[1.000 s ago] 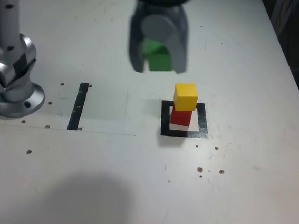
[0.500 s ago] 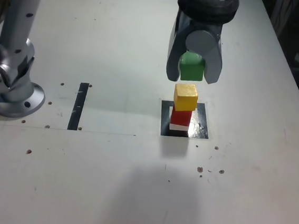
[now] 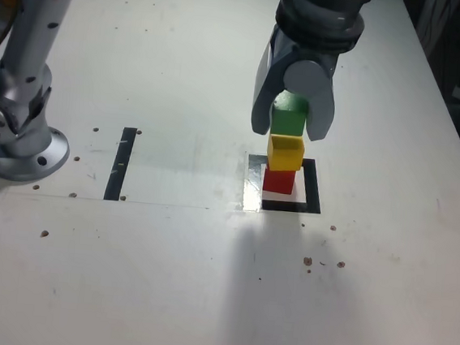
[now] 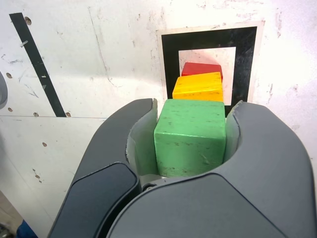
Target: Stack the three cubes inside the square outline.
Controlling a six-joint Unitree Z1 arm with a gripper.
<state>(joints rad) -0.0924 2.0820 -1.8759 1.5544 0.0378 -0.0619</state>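
Gripper (image 3: 290,121) above square outline (image 3: 313,189), jaws closed on green cube (image 3: 288,115). Green cube directly over yellow cube (image 3: 285,153); contact between them not discernible. Yellow cube on red cube (image 3: 278,180); red cube on white centre of outline. Black strip (image 3: 121,164) on white table (image 3: 203,284), toward exterior view's left of outline. Arm base (image 3: 17,144) at exterior view's left edge.
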